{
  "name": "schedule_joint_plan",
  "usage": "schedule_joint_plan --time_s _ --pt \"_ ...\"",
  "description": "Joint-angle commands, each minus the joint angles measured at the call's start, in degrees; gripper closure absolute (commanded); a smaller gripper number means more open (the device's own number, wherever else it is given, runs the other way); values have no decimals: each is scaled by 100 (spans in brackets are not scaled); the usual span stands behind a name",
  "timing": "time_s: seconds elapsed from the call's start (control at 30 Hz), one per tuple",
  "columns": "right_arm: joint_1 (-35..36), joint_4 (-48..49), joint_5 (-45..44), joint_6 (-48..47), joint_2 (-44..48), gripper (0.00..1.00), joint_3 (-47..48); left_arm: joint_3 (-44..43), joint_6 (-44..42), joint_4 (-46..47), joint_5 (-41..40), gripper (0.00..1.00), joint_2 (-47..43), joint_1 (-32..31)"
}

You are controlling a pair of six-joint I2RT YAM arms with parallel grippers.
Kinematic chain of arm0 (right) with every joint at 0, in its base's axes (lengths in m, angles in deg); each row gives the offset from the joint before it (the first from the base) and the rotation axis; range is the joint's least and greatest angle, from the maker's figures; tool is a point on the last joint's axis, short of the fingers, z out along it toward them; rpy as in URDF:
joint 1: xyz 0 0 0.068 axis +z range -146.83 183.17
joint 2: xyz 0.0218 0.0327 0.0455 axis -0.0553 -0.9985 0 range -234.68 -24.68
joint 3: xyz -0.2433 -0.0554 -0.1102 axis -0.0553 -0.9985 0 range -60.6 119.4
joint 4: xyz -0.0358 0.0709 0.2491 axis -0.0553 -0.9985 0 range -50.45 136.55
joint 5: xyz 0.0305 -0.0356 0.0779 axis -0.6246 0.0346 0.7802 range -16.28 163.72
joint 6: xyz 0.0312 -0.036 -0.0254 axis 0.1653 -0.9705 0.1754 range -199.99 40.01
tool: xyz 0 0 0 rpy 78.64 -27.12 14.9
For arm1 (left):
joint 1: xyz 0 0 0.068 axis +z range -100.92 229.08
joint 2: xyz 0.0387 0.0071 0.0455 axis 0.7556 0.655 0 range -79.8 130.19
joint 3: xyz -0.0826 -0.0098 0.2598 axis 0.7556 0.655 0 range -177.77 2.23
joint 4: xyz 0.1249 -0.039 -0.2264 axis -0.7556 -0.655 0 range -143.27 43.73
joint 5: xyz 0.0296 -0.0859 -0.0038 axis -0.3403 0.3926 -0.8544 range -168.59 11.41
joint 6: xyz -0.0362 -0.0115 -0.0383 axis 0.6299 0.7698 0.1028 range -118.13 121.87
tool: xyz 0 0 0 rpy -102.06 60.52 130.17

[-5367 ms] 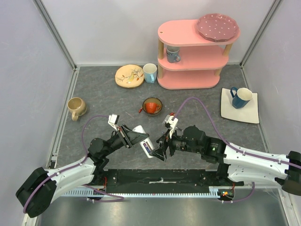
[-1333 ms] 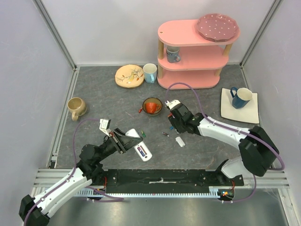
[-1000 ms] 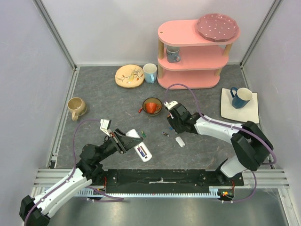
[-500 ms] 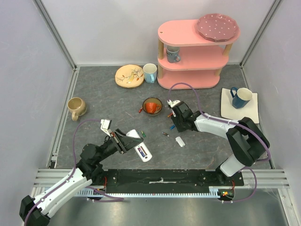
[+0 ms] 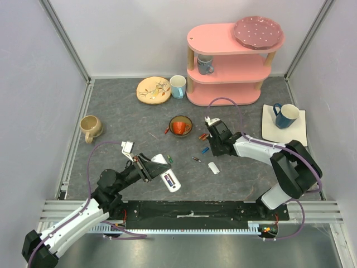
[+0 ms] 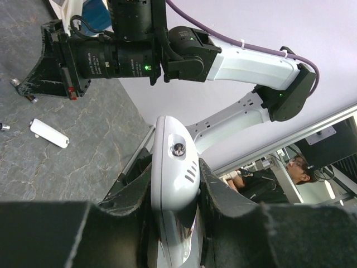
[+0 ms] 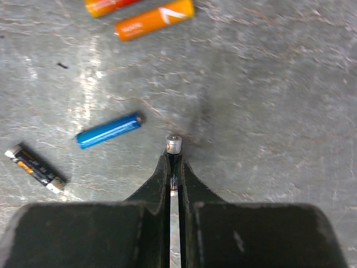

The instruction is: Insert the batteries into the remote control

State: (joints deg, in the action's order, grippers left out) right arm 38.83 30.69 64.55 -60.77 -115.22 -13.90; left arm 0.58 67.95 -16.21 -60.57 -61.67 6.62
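The white remote control [image 6: 174, 167] lies roughly level between the fingers of my left gripper [image 6: 174, 176], which is shut on it; from above the remote [image 5: 168, 179] shows its open battery bay at the near right, with the left gripper [image 5: 155, 168] behind it. My right gripper [image 7: 174, 163] is shut on a thin battery [image 7: 174, 145] whose silver tip pokes out past the fingertips, low over the mat. Loose batteries lie around it: a blue one [image 7: 109, 130], two orange ones [image 7: 154, 19] and a dark one [image 7: 34, 166]. Seen from above, the right gripper [image 5: 212, 147] is right of the blue battery [image 5: 204, 150].
The remote's white battery cover [image 5: 213, 167] lies near the right gripper, and a green battery [image 5: 170, 159] lies near the remote. A dark brown bowl [image 5: 181, 126], tan mug [image 5: 90, 128], patterned plate [image 5: 154, 90], pink shelf [image 5: 231, 61] and blue mug [image 5: 285, 115] stand farther back.
My right gripper has shut on a battery and moved well down, right and back. The left arm still holds the remote in the same place.
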Motion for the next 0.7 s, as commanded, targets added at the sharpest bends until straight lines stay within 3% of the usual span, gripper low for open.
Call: schedule_joint_plan --time_s 0.0,0.2,0.5,0.67 --pt "-138 -119 -384 433 256 97 -222 543 -245 237 -36 98 50 18" --pt "-165 -163 -472 424 256 93 -231 561 -236 377 -9 98 165 18" --pt "-208 -242 -481 389 265 64 -126 587 -201 421 -9 98 235 18" --pt "-226 -313 -481 345 239 61 -29 613 -184 483 17 98 261 18"
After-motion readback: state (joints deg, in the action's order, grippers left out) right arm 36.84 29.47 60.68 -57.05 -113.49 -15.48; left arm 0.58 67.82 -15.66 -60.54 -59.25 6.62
